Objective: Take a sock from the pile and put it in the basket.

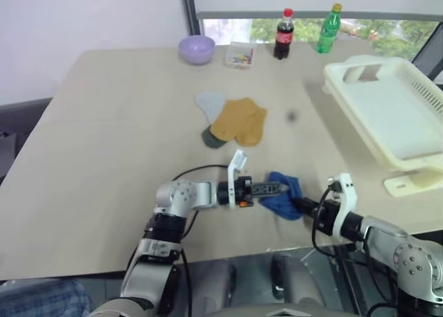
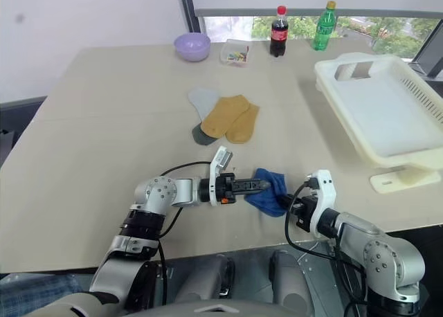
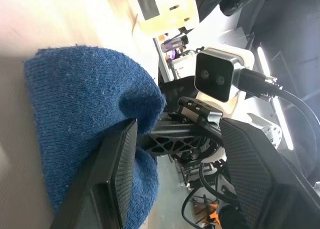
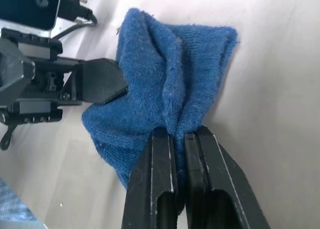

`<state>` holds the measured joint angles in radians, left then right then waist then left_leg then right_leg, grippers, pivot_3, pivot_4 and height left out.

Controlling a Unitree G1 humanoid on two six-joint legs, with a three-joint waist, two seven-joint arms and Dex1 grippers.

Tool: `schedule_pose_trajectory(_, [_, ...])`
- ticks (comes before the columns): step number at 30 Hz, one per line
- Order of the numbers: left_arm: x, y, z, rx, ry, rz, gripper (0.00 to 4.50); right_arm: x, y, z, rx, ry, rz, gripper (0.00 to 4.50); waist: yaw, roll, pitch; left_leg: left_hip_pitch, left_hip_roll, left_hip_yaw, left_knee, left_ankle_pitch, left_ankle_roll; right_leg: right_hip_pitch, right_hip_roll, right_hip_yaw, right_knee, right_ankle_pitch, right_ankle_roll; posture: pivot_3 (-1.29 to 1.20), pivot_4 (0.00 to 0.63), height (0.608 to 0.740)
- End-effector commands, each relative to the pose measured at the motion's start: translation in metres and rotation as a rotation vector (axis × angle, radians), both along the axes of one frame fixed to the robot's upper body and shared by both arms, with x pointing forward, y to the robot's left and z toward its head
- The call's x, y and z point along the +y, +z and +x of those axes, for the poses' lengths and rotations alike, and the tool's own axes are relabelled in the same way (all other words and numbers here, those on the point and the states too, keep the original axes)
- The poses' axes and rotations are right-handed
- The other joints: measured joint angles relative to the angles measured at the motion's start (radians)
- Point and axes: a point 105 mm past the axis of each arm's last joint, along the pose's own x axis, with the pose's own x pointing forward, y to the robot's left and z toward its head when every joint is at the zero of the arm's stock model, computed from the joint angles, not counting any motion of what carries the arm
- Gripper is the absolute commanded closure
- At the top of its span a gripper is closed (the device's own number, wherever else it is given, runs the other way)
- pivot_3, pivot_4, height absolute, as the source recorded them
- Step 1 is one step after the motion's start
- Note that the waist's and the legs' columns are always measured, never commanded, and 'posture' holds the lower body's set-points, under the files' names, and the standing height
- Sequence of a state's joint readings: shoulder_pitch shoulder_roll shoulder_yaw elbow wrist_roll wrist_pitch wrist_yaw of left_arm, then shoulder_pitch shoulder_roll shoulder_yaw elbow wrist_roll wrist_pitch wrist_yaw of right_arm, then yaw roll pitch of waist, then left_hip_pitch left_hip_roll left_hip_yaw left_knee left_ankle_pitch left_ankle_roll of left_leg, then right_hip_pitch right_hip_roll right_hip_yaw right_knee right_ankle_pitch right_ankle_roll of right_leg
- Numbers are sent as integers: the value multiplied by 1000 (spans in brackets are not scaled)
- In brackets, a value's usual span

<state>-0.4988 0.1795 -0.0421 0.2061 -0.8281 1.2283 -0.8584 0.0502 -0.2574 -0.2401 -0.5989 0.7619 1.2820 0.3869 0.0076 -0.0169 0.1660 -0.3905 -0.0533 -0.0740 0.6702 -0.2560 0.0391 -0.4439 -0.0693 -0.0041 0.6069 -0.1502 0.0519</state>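
I see the short royal-blue knitted fabric sock (image 2: 268,191) bunched on the beige tabletop (image 2: 104,158) near the front edge, between my two arms and well apart from the rest of the pile.

Right gripper (image 4: 179,139): its two black fingers are pressed together on a raised fold of the blue sock; the wrist view shows the fabric pinched up between them, the rest of the sock slumped on the table.

Left gripper (image 2: 261,185): it lies level, pointing across toward the right arm, with the tips at the sock's near side. In the left wrist view its fingers (image 3: 120,164) stand spread, the sock against the outer face of one finger and no fabric between the two. Not gripping anything, as far as I can see.

The pile (image 2: 223,118), a loose heap of ankle socks, lies further back at mid-table: two mustard-yellow ones side by side, a pale grey one behind them, a dark grey one partly under their near edge.

The large cream-white rectangular plastic basket (image 2: 415,95) with slotted sides and a cut-out handle sits at the table's right edge, tilted, with no sock in the part I can see.

Along the far edge I note a small lilac bowl (image 2: 192,46), a small clear tray of coloured bits (image 2: 236,52), a dark cola bottle with a red cap (image 2: 279,32) and a green bottle with a yellow cap (image 2: 324,26).
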Motion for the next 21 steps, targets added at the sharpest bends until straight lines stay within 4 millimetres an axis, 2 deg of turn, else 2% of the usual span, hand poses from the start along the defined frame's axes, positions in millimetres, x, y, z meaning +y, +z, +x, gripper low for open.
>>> schedule_pose_trajectory(1, [-2,-2,-1,-4,4,-3,1680,13,-10,-11,80,63,54,4459,0,0,-1,0,0,0,0,0,0,0,0,0,0,0,0,0,150,732])
schedule_pose_trajectory(4, [0,-1,-1,-12,21,-9,1680,6,-4,-5,60,29,81,4459,-2,0,-3,0,0,0,0,0,0,0,0,0,0,0,0,0,150,732])
schedule_pose_trajectory(5, [2,-2,1,-71,40,11,1680,2,0,-1,47,13,85,4459,-2,0,-3,0,0,0,0,0,0,0,0,0,0,0,0,0,150,732])
schedule_pose_trajectory(9, [8,-3,2,-464,71,166,1680,-20,15,16,-8,-62,82,4459,-7,0,-3,0,1,1,0,0,0,0,0,1,0,-1,-2,0,150,732])
schedule_pose_trajectory(13, [15,6,4,-712,117,207,1680,-42,27,33,-49,-139,40,4459,2,2,-3,0,0,3,0,0,0,-1,-1,3,0,-1,-3,0,150,732])
schedule_pose_trajectory(15, [21,-2,4,-862,103,311,1680,-54,33,43,-75,-182,-17,4459,4,3,-2,-1,0,3,0,0,0,-2,-1,2,0,-1,-3,0,150,732])
schedule_pose_trajectory(18, [24,-13,5,-1091,114,397,1680,-54,50,52,-114,-189,13,4459,6,4,-2,-2,0,4,-1,0,0,-2,-1,3,-1,-1,-3,0,150,732])
schedule_pose_trajectory(21, [21,-11,14,-1188,223,363,1680,-44,68,56,-153,-158,54,4459,7,4,-2,-3,0,4,-1,0,1,-3,-1,3,-3,1,-6,0,150,732])
